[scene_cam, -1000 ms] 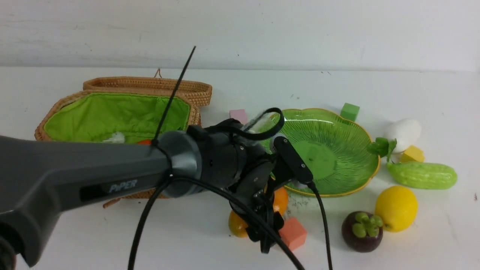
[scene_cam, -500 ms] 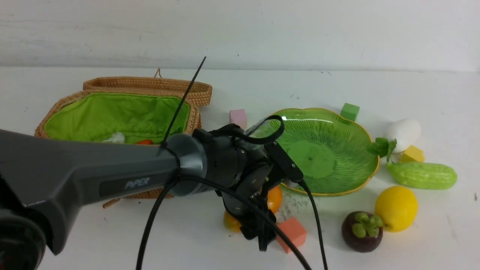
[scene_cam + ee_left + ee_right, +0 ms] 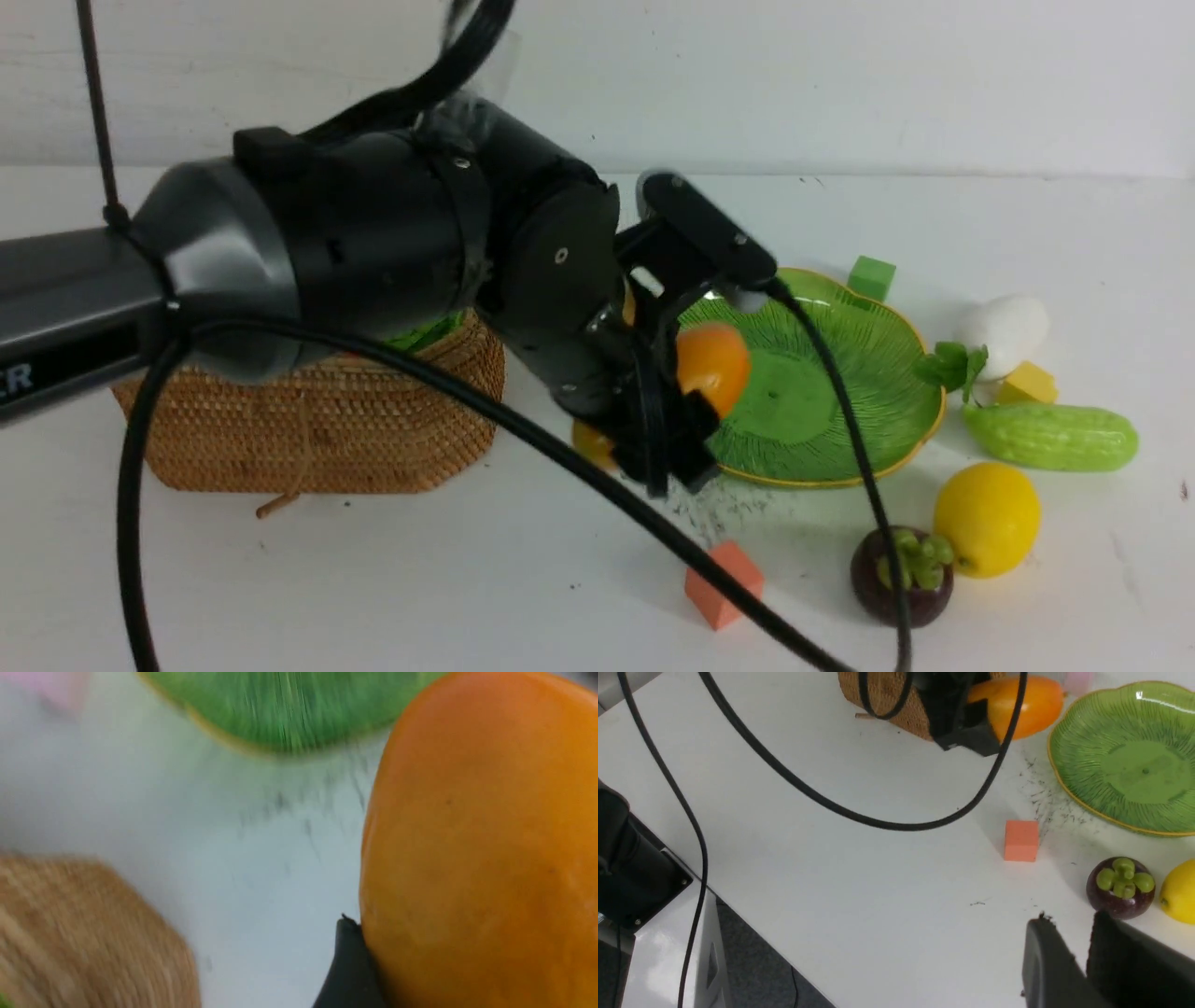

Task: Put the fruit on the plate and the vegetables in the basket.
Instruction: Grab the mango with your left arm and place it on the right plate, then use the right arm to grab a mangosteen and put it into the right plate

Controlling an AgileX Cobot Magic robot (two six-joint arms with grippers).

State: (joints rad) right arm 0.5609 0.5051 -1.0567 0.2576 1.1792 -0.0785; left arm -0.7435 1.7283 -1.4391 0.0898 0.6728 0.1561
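My left gripper (image 3: 677, 439) is wide open around the orange-yellow mango (image 3: 711, 367) and holds it in the air over the near-left rim of the green leaf-shaped plate (image 3: 840, 392). The mango fills the left wrist view (image 3: 481, 858) beside one black finger (image 3: 348, 966). The lemon (image 3: 985, 518), mangosteen (image 3: 901, 579), cucumber (image 3: 1050, 436) and radish (image 3: 1004, 329) lie on the table right of the plate. The wicker basket (image 3: 308, 420) stands at the left, its inside hidden by my left arm; the carrot is hidden. My right gripper (image 3: 1069, 926) is part open and empty, low near the mangosteen (image 3: 1120, 889).
An orange foam cube (image 3: 724, 583) lies in front of the plate, a green cube (image 3: 870, 277) behind it and a yellow cube (image 3: 1027, 383) by the radish. My left arm's cable (image 3: 560, 462) hangs across the table. The table's front edge (image 3: 752, 914) shows in the right wrist view.
My left gripper has lifted the mango off the table and carried it up and toward the plate. The arm now hides the basket's inside and the pink cube.
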